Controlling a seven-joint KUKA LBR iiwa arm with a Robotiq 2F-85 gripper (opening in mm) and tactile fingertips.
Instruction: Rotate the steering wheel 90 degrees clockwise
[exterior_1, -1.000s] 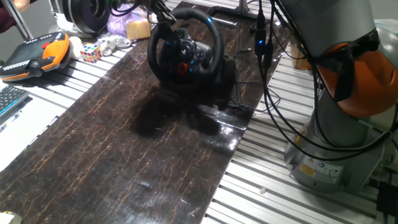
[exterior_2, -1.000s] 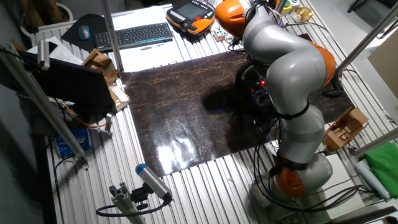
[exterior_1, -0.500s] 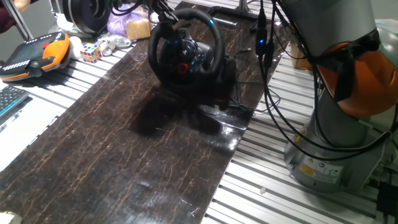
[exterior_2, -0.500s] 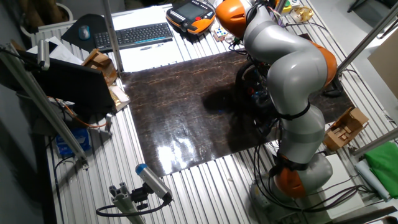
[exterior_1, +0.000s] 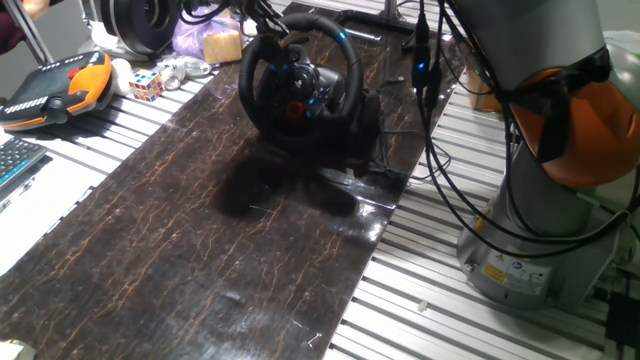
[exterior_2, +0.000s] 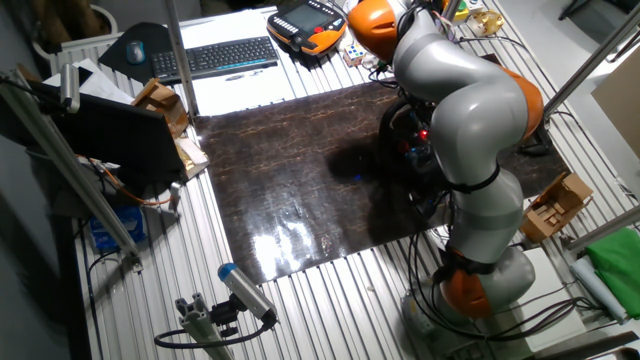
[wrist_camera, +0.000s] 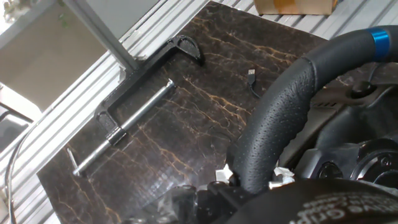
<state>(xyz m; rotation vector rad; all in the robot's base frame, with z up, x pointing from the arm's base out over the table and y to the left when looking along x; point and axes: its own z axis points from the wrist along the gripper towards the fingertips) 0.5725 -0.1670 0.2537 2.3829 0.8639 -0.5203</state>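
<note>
The steering wheel (exterior_1: 297, 84) sits on its base at upper centre of one fixed view, on the far end of the dark marble mat (exterior_1: 200, 240), red hub button facing us. In the hand view we see the gripper (wrist_camera: 249, 180) clamped on the rim at bottom centre. A black clamp (wrist_camera: 134, 106) lies on the mat, upper left.

- Your grey-and-orange jointed arm (exterior_2: 470, 90) arched over the table, wrist reaching down.
- Your black two-finger gripper (exterior_1: 262, 22) was clamped on the black steering wheel rim (wrist_camera: 280, 118).
</note>
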